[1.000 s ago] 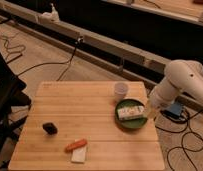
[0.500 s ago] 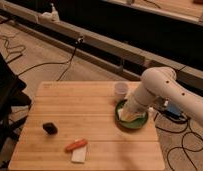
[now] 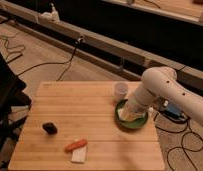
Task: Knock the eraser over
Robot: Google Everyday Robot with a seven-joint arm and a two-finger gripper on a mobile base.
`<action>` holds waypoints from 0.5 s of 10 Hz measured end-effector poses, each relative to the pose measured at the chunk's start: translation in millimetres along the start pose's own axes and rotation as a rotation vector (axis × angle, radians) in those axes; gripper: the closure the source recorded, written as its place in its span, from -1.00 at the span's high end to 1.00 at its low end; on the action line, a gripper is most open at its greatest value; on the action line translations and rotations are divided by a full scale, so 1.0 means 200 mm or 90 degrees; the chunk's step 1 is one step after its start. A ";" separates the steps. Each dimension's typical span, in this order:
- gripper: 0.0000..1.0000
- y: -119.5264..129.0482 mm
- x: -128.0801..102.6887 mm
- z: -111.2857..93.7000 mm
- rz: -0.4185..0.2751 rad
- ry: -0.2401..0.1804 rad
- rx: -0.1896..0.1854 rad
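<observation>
The eraser [image 3: 50, 128] is a small black block on the left part of the wooden table [image 3: 90, 107]. My white arm [image 3: 157, 90] reaches in from the right, and its gripper [image 3: 128, 112] hangs well above the green plate [image 3: 136, 123] at the table's right side. The gripper is far to the right of the eraser and not touching it. The white-and-green block on the plate is mostly hidden behind the arm.
An orange stick [image 3: 75, 145] lies on a flat white piece [image 3: 79, 155] near the front edge. A small white cup [image 3: 121, 90] stands behind the plate. Cables [image 3: 185, 145] run on the floor to the right, and a dark chair [image 3: 5, 100] stands on the left.
My arm has swung left from over the green plate's right rim to over its middle. The eraser, the stick and the cup have not moved.
</observation>
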 end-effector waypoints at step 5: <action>-1.00 0.04 -0.37 0.24 -0.081 -0.059 -0.038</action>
